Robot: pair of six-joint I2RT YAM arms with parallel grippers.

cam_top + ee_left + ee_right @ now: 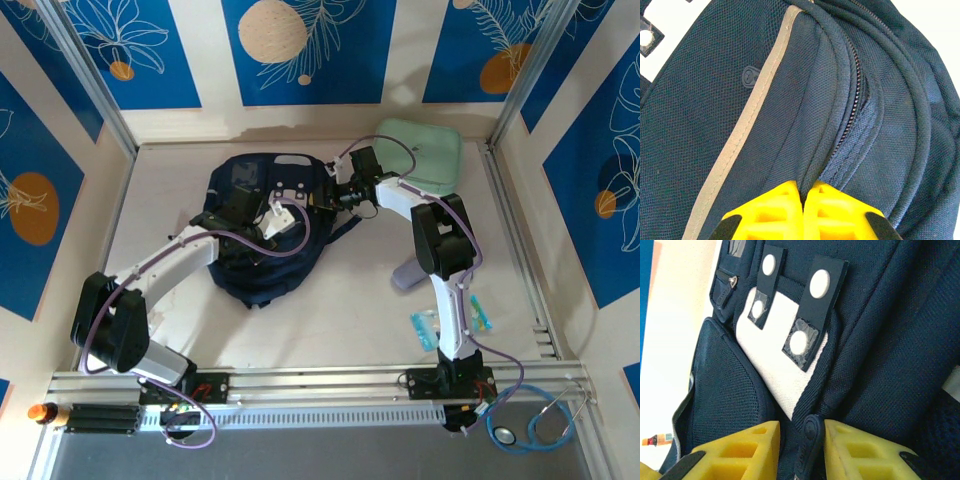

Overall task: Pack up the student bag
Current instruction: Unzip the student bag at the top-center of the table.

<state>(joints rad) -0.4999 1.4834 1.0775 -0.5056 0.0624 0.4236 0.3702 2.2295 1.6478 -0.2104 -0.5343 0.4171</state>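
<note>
Between left fingers (771, 210), student bag (715, 125) fold, between right fingers (740, 452), zipper pull

A pale cream tabletop (340, 320) lies evenly lit, boxed in by cream walls. At 12 o'clock the back wall (210, 60) carries blue panels (300, 50) with white leaf drawings and peach discs. Similar panels stand at 9 and 3 o'clock. Aluminium posts (88, 80) rise at the far corners, and a slotted rail (320, 382) runs along 6 o'clock.
</note>
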